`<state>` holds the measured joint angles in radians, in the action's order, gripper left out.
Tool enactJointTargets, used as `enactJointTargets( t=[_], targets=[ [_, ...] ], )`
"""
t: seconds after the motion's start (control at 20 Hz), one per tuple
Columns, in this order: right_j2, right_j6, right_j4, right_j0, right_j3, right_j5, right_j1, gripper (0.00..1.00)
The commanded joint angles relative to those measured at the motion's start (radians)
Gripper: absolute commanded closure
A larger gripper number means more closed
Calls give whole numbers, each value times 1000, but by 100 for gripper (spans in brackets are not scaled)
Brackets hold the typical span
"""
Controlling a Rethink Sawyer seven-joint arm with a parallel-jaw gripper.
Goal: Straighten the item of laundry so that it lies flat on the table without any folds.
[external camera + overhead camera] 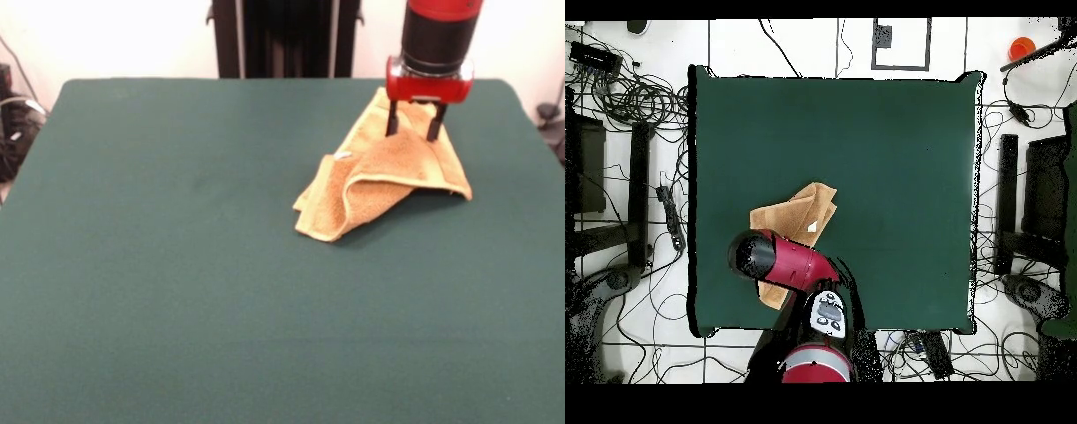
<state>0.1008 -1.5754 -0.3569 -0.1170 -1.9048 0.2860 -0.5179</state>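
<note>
The item of laundry [380, 177], a golden-orange towel, lies crumpled at the far right of the table [177, 265]. One layer is folded over and a small white label [342, 156] shows on top. My gripper [413, 132] stands straight down over the towel's far part. Its two black fingers [391, 119] are spread open, with the tips just above the cloth. In the overhead view the arm's red and black end [760, 255] covers the gripper and part of the towel [800, 215]. The towel's folded end and label [812, 227] show beyond the arm.
The green table [895, 150] extends well past the towel on its open sides. The towel lies near the table's edge [693, 240] on the robot's side. Cables and equipment lie on the floor around the table.
</note>
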Motion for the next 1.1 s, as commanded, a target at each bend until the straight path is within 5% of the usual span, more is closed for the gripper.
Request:
enactJointTargets(
  t=[0.05,1.1],
  targets=[
    [-90,-290,-72,-8,-7,-87,1,0],
    [-68,-253,-42,-6,-14,-32,-26,0]
  ],
)
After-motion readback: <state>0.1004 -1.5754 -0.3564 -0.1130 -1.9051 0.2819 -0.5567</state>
